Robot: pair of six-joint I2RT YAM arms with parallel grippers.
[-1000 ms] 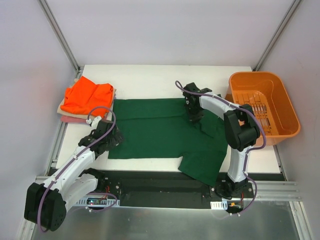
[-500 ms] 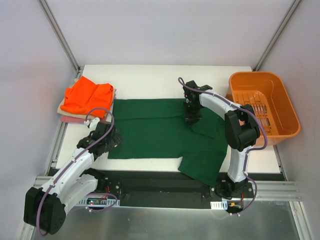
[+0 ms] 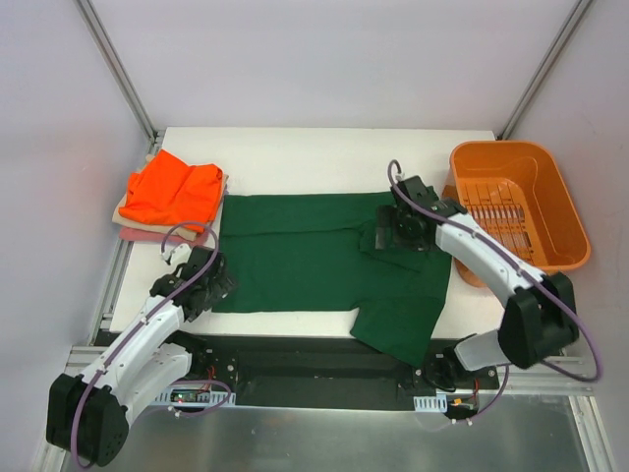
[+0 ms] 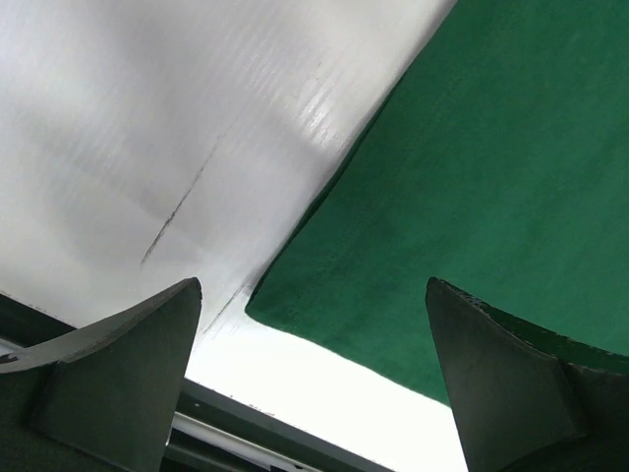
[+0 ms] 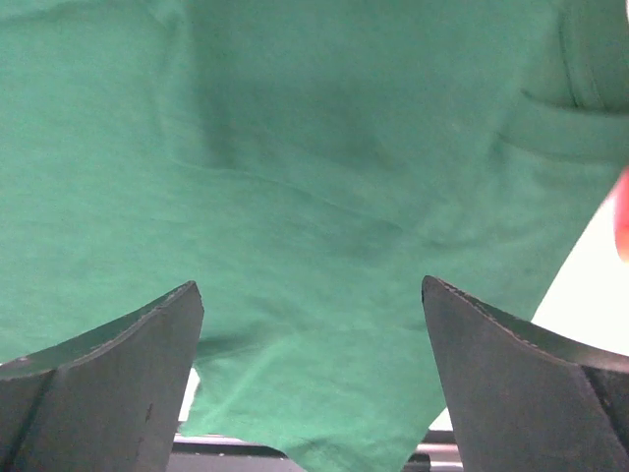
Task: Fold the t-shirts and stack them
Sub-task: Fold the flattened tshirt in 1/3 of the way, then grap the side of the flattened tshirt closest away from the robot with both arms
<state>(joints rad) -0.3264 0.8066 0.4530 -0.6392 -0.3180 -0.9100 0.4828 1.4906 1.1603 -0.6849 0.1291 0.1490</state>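
Observation:
A dark green t-shirt (image 3: 295,251) lies spread flat across the middle of the white table (image 3: 295,157). Its near right part hangs over the front edge. My left gripper (image 3: 208,283) is open at the shirt's near left corner. In the left wrist view that corner (image 4: 285,300) lies between the open fingers of the left gripper (image 4: 314,393), untouched. My right gripper (image 3: 383,234) hovers open over the shirt's right part, and the right wrist view shows mostly green cloth (image 5: 324,177) below the right gripper (image 5: 310,374). A bright orange t-shirt (image 3: 172,192) tops a pale folded pile (image 3: 128,224) at the back left.
An orange plastic basket (image 3: 516,211) stands at the table's right edge, close to my right arm. A black rail (image 3: 295,359) runs along the table's front edge below the shirt. White walls and metal posts enclose the back and sides.
My right gripper has opened and let go of the green cloth, shifting a little right as its arm swung outward. The left gripper has drawn slightly nearer the front edge, still open.

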